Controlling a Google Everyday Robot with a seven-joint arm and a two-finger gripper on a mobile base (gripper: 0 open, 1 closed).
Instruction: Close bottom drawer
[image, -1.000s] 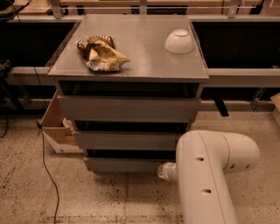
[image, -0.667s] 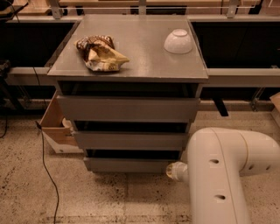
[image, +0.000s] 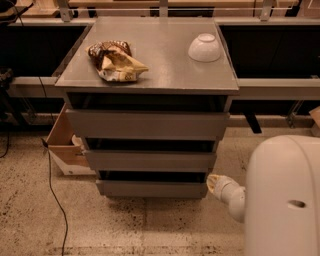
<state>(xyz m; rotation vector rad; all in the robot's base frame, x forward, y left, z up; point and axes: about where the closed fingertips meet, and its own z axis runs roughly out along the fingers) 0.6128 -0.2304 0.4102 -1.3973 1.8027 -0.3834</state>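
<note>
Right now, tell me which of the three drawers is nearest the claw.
The bottom drawer, lowest of the three. The claw sits by its right end; the middle drawer and top drawer are higher up, farther away.

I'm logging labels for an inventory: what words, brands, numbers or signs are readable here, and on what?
None is readable.
Printing on the snack bag, on the cabinet: too blurred to read.
No readable marking on the cardboard box left of the cabinet.
No marks on the bowl or bottom drawer.
No label on the tool, by the bottom drawer's right end.
</note>
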